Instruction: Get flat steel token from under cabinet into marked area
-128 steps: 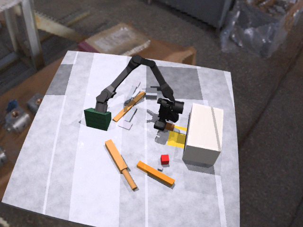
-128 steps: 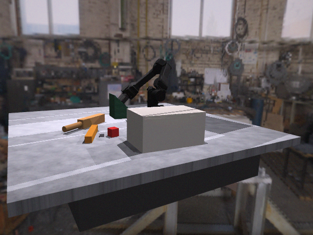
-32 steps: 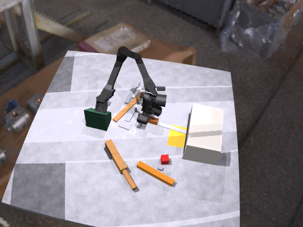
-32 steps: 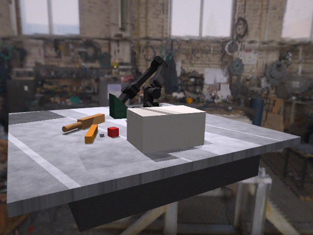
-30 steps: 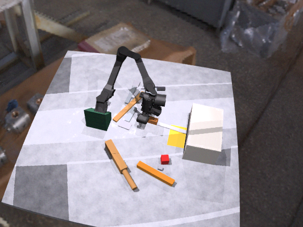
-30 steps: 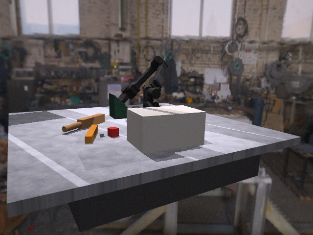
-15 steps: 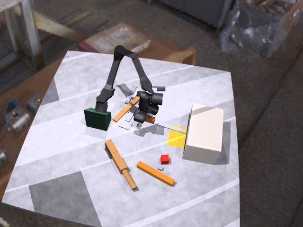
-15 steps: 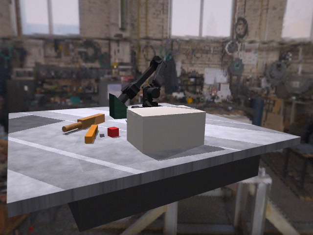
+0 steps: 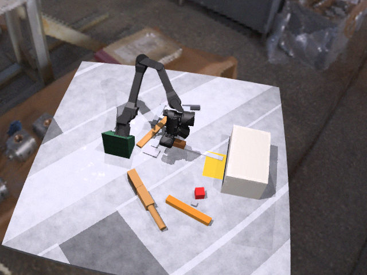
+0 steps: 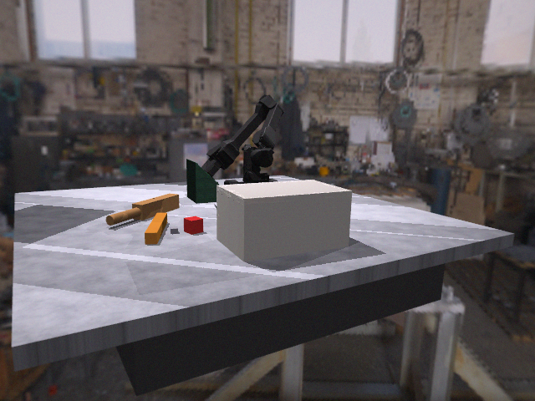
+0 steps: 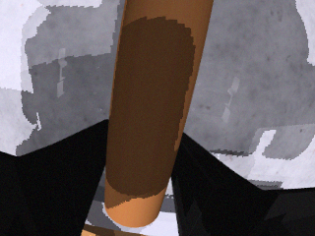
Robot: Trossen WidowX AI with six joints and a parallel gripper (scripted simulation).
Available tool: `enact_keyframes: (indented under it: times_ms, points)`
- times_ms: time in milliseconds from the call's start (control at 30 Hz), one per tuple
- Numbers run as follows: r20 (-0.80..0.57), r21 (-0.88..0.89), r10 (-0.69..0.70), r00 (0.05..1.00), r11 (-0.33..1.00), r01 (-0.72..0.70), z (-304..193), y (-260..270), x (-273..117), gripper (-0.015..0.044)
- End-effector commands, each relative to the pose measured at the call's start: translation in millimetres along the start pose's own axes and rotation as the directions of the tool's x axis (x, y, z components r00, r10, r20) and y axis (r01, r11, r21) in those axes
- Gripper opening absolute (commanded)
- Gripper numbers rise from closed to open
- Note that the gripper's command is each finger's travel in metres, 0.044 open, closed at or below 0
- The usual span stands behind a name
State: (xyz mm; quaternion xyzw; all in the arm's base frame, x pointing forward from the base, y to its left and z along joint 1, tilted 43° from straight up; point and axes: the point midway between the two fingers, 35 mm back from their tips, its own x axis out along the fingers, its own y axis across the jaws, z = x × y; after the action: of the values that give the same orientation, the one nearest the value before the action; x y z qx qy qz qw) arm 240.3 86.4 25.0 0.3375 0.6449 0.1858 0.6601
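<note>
End effector [image 9: 175,142] [image 11: 142,133]: part-closed on brown wooden handle [image 9: 179,144] [image 11: 148,108] of thin metal-bladed tool | steel token: location unseen (presumably beneath white box-shaped cabinet [image 9: 249,153] [image 10: 285,215], toward tabletop's right edge [image 9: 285,165]) | risk: blind blade misses token

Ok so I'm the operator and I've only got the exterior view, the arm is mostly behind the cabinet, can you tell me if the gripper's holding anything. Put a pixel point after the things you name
Observer: Yes. The gripper [image 9: 176,142] [image 11: 142,133] is shut on a brown handle [image 9: 180,144] [image 11: 153,108].

Operator: And what's in front of the cabinet, on the side I can't see?

Observer: A yellow marked area [image 9: 214,168], in the top view.

Operator: Where's the far end of the tool?

Observer: Its thin shaft [image 9: 196,152] ends in a pale flat tip [image 9: 217,157], seen over the yellow area from above, outside the cabinet [image 9: 249,153] [image 10: 298,224].
</note>
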Motion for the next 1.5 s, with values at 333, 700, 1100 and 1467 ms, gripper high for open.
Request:
enact_keyframes:
  times_ms: [333,700,1100,1467]
  points:
    - [-0.004,0.011,0.0,1.0,1.0,0.0,-4.3,10.9,-2.1,0.0]
    - [-0.008,0.017,0.0,1.0,1.0,0.0,-6.8,14.1,-2.1,0.0079]
    - [-0.008,0.016,0.001,1.0,1.0,-0.001,-6.8,14.3,-2.2,0.027]
    - [-0.006,0.014,0.001,1.0,1.0,-0.001,-7.3,14.3,-1.1,0.027]
